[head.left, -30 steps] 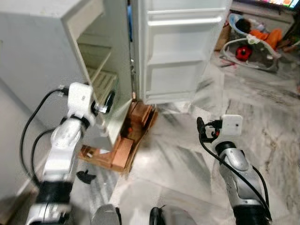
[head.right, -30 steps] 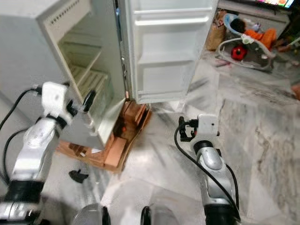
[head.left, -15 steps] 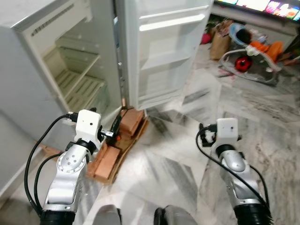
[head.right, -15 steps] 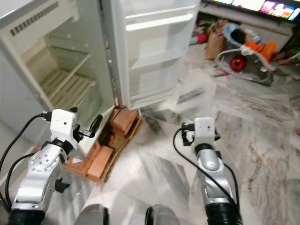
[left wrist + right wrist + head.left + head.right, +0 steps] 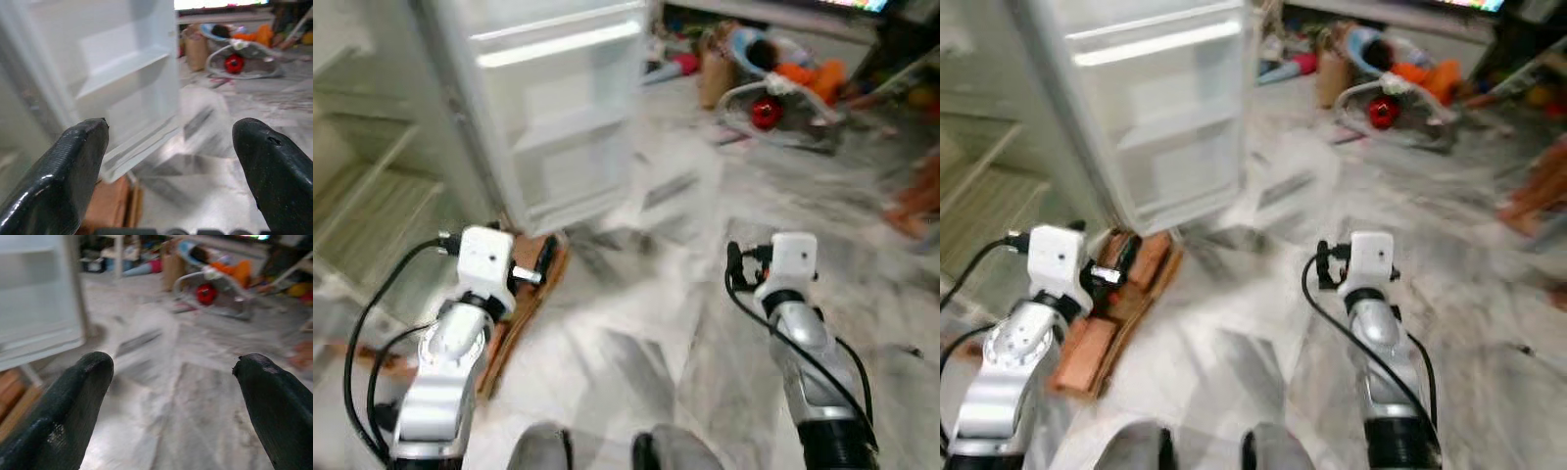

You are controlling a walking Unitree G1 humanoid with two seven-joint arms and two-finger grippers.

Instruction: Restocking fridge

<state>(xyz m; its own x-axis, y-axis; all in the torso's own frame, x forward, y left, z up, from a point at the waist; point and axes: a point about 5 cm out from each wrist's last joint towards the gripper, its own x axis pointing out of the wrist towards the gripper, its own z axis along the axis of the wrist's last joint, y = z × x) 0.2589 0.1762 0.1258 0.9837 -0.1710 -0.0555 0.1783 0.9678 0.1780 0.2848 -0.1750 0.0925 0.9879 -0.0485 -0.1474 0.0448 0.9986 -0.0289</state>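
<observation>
white fridge door [image 5: 563,117] open — both end effectors, left [image 5: 171,161] and right [image 5: 171,396], spread (empty).

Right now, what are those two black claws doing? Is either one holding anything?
Left gripper: open, holding nothing, pointed toward the open fridge door.
Right gripper: open, holding nothing, over the marble floor.

A room in somebody's home.
A white fridge [image 5: 558,117] stands open on a shiny stone floor [image 5: 646,323], and a baby bouncer seat [image 5: 773,83] with toys sits at the back.
</observation>
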